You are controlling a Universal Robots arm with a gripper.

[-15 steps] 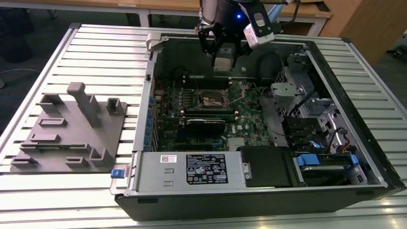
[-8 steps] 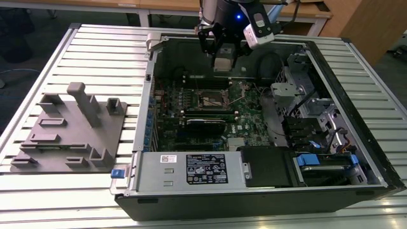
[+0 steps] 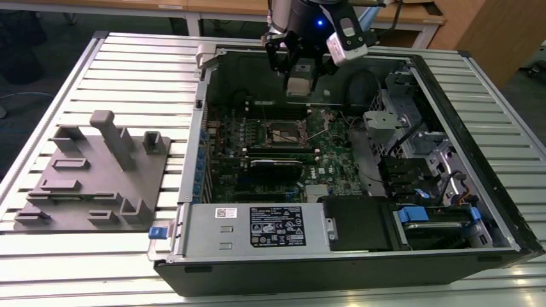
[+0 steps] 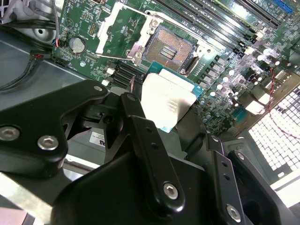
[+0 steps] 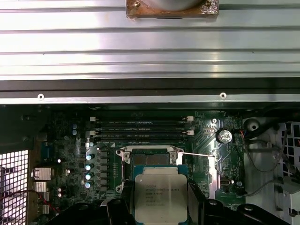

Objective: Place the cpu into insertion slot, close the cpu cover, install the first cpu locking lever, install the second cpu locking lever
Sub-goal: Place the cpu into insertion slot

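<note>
Computer case (image 3: 341, 274) lay open in the exterior view, the tool (image 3: 298, 78) at its twelve o'clock clamping the cpu (image 3: 298, 88). Second wrist view: cpu hung apart from the insertion slot (image 4: 171, 49). First wrist view: any skew risked bent pins.

First wrist view — the cpu (image 5: 161, 197) hides much of the insertion slot (image 5: 154, 159).

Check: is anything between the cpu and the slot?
Nothing visible. The hand holds the cpu above the board; the slot's dark centre is bare, its cover swung aside.
</note>
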